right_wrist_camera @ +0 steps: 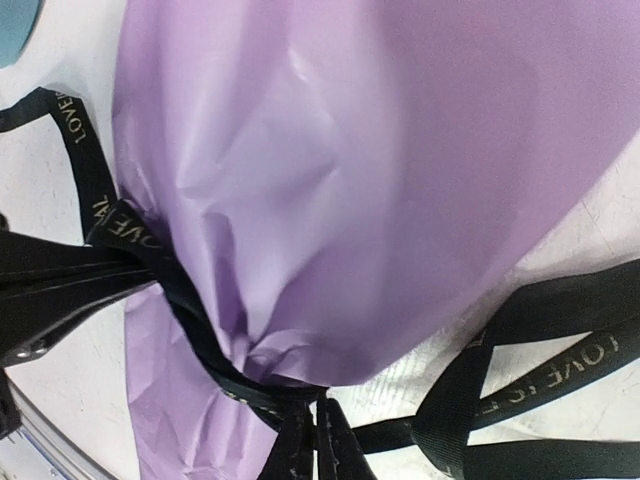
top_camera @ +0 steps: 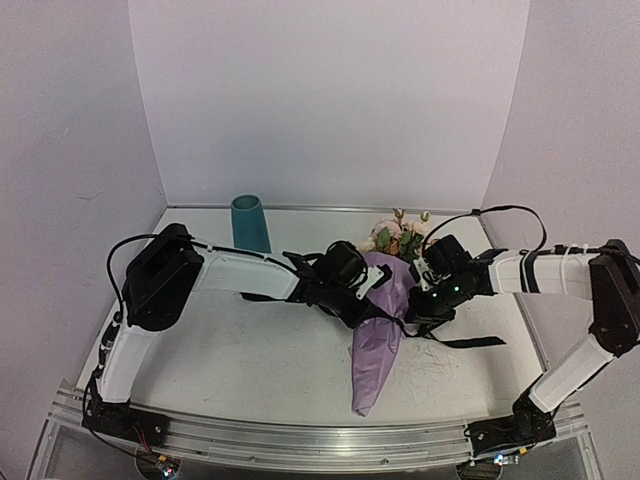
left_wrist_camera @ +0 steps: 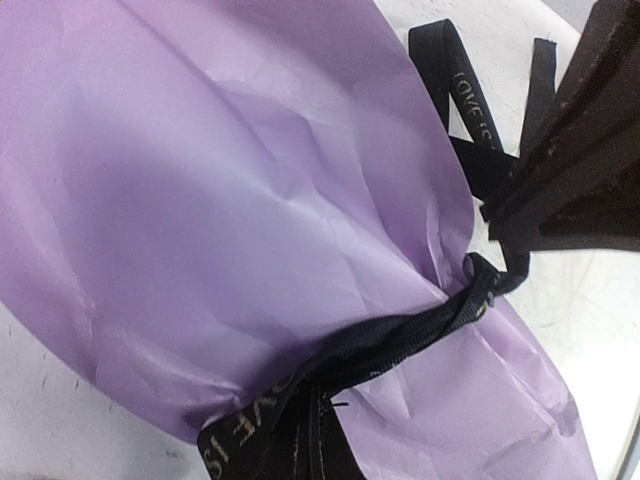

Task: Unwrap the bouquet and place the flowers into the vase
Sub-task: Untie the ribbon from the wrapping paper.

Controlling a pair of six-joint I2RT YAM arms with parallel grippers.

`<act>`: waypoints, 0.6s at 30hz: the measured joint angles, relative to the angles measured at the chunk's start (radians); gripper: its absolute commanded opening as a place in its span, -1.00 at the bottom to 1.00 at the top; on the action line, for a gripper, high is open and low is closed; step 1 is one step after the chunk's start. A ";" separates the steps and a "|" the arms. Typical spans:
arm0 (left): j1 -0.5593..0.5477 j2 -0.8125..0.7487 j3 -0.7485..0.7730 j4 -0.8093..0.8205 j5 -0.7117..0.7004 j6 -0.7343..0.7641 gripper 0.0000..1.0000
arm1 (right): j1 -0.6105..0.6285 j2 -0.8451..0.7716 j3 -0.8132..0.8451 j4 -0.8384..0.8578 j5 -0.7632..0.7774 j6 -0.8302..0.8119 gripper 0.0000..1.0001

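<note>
The bouquet (top_camera: 378, 335) lies flat on the worktop (top_camera: 250, 350), right of the middle. Its pointed paper tip reaches close to the near edge, and the flowers (top_camera: 395, 238) spill out of the wide end toward the far edge. The two arms meet over its waist from either side. The left tool (left_wrist_camera: 305, 445) is pinched closed on the black ribbon (left_wrist_camera: 400, 340) where the band cinches the lilac paper (left_wrist_camera: 250, 200). The right tool (right_wrist_camera: 308, 450) is closed on the ribbon as well, on the opposite side of the cone (the left wrist view shows loose strands running straight into its dark fingers). The knot is still snug round the paper, which puckers under it. One loose ribbon tail trails across the worktop toward the right edge, just beside the right tool. The vase (top_camera: 250, 224) stands upright near the far edge, left of the middle, apart from the bouquet. A strip of bare surface shows between it and the flower heads, and the left arm's forearm crosses just in front of it. Open worktop shows toward the near left corner, under that arm.
</note>
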 measured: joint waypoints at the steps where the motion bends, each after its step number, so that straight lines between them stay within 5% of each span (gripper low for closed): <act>1: 0.000 -0.010 -0.012 0.001 0.000 -0.008 -1.00 | 0.000 -0.003 -0.005 -0.001 0.004 0.003 -0.88; 8: 0.001 -0.051 -0.066 0.017 0.043 -0.057 -1.00 | 0.000 -0.031 -0.042 -0.006 -0.011 0.004 -0.46; 16: 0.002 -0.062 -0.068 0.025 0.103 -0.083 -0.99 | 0.000 -0.071 -0.038 0.026 -0.085 -0.035 -0.41; 18: 0.002 -0.071 -0.074 0.027 0.108 -0.087 -0.86 | 0.000 -0.056 -0.025 0.029 -0.099 -0.042 -0.41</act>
